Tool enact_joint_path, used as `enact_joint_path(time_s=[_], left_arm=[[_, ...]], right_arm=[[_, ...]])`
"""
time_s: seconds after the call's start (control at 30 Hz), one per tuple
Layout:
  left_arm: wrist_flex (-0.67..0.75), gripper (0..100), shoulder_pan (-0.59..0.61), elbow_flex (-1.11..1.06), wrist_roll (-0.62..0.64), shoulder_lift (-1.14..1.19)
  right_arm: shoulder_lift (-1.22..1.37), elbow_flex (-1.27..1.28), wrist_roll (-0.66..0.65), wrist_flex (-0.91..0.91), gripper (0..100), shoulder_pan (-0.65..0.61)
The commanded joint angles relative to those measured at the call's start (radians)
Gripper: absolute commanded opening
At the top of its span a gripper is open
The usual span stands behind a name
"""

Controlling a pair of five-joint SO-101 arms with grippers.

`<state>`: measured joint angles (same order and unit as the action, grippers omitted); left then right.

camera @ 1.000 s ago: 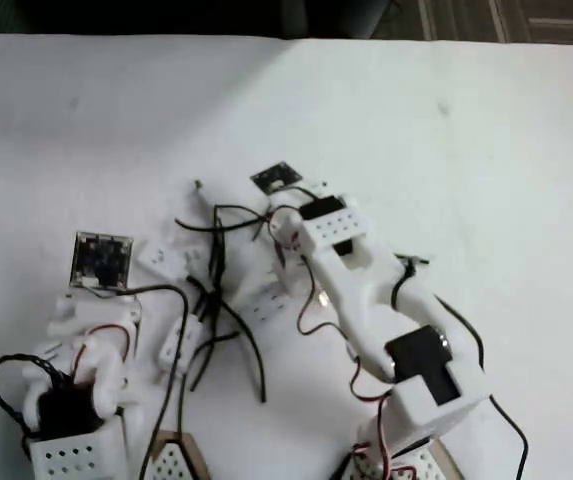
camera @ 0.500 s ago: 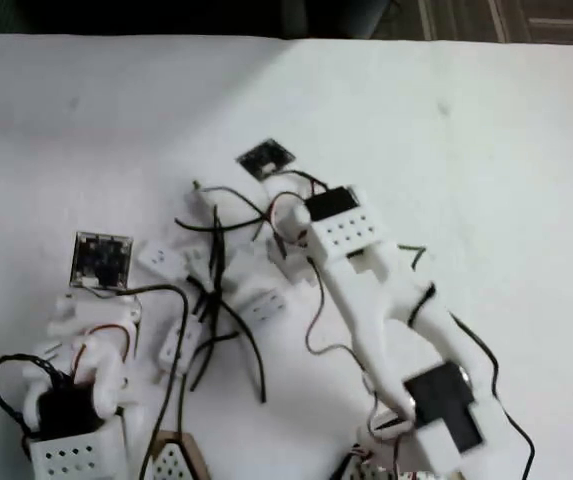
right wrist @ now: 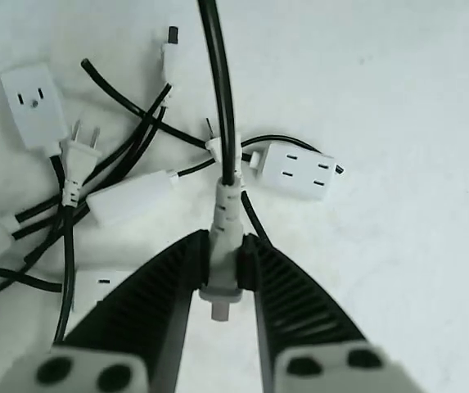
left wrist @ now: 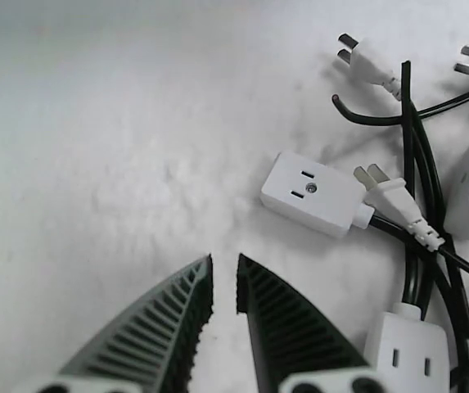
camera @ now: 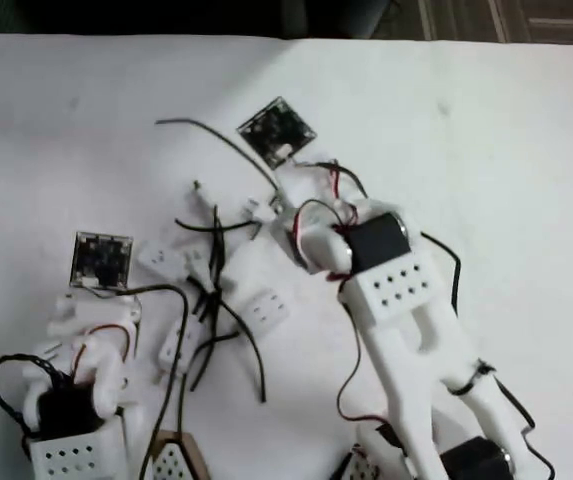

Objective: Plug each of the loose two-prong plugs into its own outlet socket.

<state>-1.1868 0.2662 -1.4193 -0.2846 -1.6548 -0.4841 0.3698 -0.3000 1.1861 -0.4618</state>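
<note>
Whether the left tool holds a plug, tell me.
No, the left tool is empty above the table, the plugs lying clear of it.

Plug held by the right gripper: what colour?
White plug with a black cord; right wrist view shows it best.

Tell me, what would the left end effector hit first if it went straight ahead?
Likely just the bare tablecloth: the left end effector points past the white socket block, which lies off to one side. Depth is hard to judge.
</note>
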Motion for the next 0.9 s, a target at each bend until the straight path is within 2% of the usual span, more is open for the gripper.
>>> enact_joint_path(time_s=[0.0,0.1,0.2,0.33,0.53,0.63,0.87], left_arm=[[0.018,7,-0.002,0.028,-0.002,-0.007],[0.046,7,-0.002,0.074,0.009,-0.007],[0.061,7,-0.038,0.132,0.084,-0.007],[0.06,7,-0.165,0.21,0.15,-0.007],[0.061,7,-0.314,0.319,0.25,-0.007],[0.061,2,-0.392,0.367,0.255,-0.007],[0.054,3,-0.624,0.427,0.256,-0.007]], right_arm=[[-0.082,-0.034,0.086,0.013,1.5,-0.016],[-0.17,-0.032,0.133,0.068,1.5,-0.056],[-0.274,-0.032,0.186,0.119,1.5,-0.122],[-0.387,-0.029,0.253,0.16,1.5,-0.219],[-0.526,0.132,0.31,0.147,1.5,-0.311],[-0.624,0.209,0.31,0.113,1.5,-0.355],[-0.725,0.324,0.313,0.082,1.5,-0.417]])
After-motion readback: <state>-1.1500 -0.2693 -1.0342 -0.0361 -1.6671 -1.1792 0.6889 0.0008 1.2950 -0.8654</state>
